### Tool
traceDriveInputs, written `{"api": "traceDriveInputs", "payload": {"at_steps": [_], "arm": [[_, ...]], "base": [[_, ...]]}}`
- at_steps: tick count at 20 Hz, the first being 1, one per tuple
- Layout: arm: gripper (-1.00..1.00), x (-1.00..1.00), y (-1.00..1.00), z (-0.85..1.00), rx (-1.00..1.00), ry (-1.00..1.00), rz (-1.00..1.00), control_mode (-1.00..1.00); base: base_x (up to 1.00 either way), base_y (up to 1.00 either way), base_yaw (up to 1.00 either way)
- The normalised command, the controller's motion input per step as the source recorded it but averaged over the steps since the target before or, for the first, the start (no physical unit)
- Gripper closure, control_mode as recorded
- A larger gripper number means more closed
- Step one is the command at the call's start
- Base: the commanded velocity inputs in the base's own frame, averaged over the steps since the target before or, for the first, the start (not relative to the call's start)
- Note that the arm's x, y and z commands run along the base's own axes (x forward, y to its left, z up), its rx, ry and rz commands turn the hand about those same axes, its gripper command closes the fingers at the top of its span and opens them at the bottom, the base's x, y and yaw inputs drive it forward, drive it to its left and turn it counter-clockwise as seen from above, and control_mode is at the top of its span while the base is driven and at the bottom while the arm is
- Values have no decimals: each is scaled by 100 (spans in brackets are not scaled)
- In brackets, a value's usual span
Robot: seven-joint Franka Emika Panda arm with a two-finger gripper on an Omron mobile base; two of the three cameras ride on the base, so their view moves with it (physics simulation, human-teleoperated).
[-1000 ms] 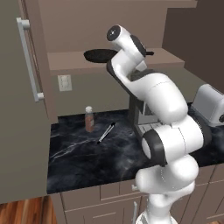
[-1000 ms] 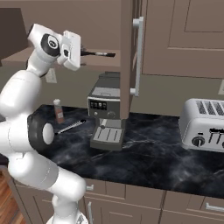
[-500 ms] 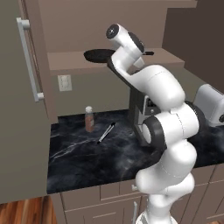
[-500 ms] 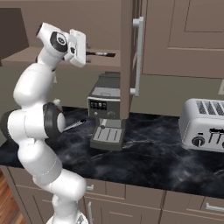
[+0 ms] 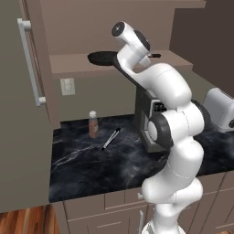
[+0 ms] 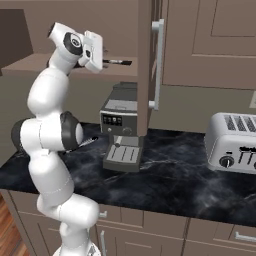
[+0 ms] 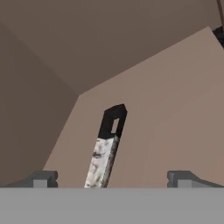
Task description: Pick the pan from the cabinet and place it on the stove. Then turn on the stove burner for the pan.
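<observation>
The black pan lies on the shelf of the open taupe cabinet, its thin handle pointing right. My gripper is up at that shelf by the handle's end. In the hand view the handle runs up between my two fingertips, which stand wide apart on either side without touching it, so the gripper is open and holds nothing. The cabinet door hangs open just right of the hand. The stove is out of view.
A coffee machine stands on the black marble counter under the shelf. A toaster sits to the right. A small bottle and a slim utensil lie at the left. The other open door is at far left.
The arm has straightened and carried the hand right along the shelf toward the end of the pan handle. The fingers have stayed wide apart and the pan has not moved.
</observation>
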Motion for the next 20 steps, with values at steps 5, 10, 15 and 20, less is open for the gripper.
{"api": "traceDriveInputs", "payload": {"at_steps": [5,10,15,20], "arm": [[-100,24,-8,-9,0,0,0,-100],[-100,19,-3,-17,0,0,0,-100],[-100,14,-3,-20,0,0,0,-100],[-100,9,-4,-25,0,0,0,-100]], "base": [[0,0,0],[0,0,0],[0,0,0],[0,0,0]]}}
